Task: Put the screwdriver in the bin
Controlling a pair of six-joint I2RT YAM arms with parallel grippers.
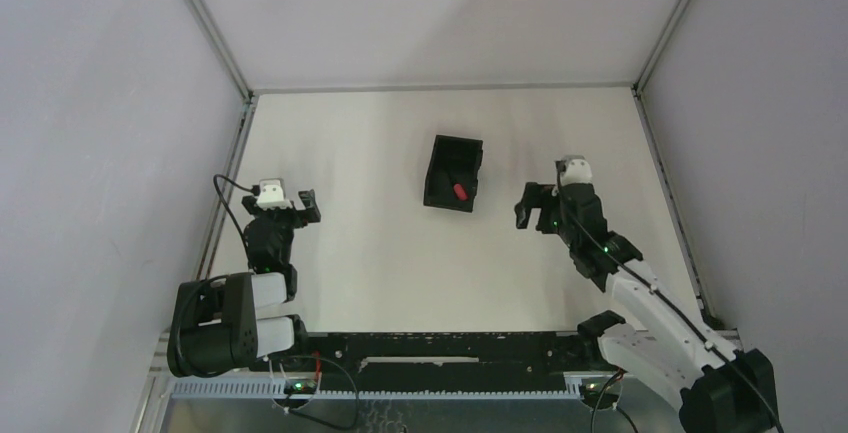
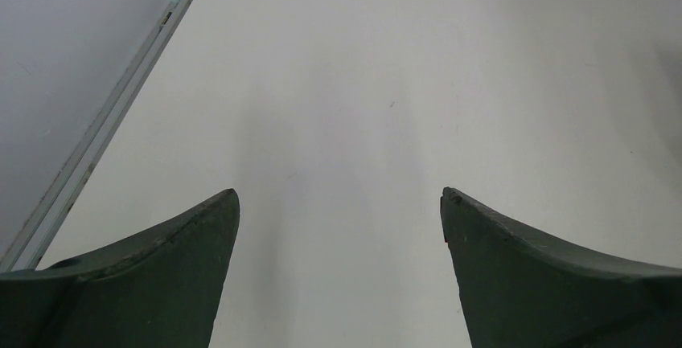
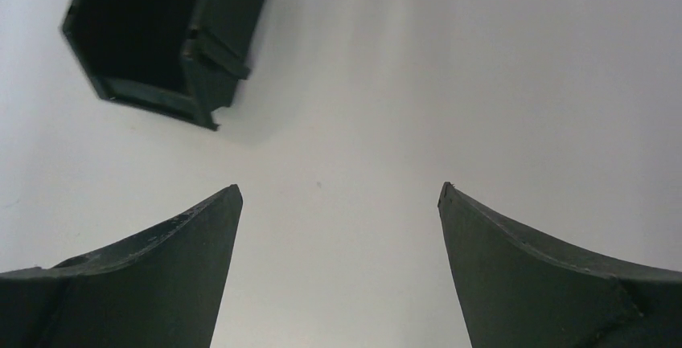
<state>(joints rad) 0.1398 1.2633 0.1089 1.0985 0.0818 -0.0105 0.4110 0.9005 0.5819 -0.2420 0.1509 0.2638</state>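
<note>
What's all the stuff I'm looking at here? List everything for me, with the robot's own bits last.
bin: one, black, open-topped, on the table slightly right of the middle.
screwdriver: one, red handle, lying inside the bin.
table: one, white, under everything.
walls: pale grey, enclosing the table on the left, right and far sides.
left arm: one, black and white, at the near left edge.
right arm: one, black and white, at the near right edge.
left gripper: one, dark, open and empty, over bare table on the left.
right gripper: one, dark, open and empty, to the right of the bin.
</note>
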